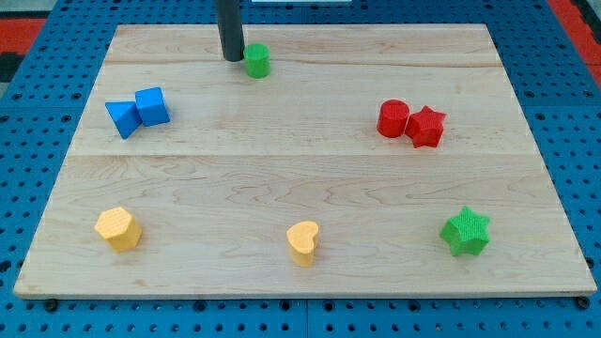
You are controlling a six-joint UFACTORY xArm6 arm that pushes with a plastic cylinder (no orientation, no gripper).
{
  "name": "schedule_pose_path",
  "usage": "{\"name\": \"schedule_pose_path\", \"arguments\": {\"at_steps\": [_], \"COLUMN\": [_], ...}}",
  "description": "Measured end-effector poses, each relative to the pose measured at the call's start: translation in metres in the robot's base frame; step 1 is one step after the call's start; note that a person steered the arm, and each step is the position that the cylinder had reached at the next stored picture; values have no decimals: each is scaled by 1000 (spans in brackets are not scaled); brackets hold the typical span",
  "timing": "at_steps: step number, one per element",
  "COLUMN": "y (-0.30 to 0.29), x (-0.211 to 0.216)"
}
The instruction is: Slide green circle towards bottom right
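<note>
The green circle [256, 60] is a small green cylinder near the view's top, left of centre, on the wooden board [300, 178]. My tip [233, 58] comes down from the view's top edge and stands just left of the green circle, very close to it or touching its left side.
A blue triangle [122, 118] and a blue cube [152, 106] sit at the left. A red circle [392, 118] and a red star [425, 126] touch at the right. A yellow hexagon [118, 228], a yellow heart [302, 242] and a green star [466, 232] lie along the bottom.
</note>
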State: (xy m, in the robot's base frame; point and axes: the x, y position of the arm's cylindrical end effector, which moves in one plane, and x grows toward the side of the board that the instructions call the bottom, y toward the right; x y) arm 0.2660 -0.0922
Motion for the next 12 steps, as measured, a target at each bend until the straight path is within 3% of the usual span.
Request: {"name": "schedule_pose_path", "arguments": {"at_steps": [2, 6, 10, 12], "y": [59, 107, 117, 90], "x": [-4, -3, 99, 135]}}
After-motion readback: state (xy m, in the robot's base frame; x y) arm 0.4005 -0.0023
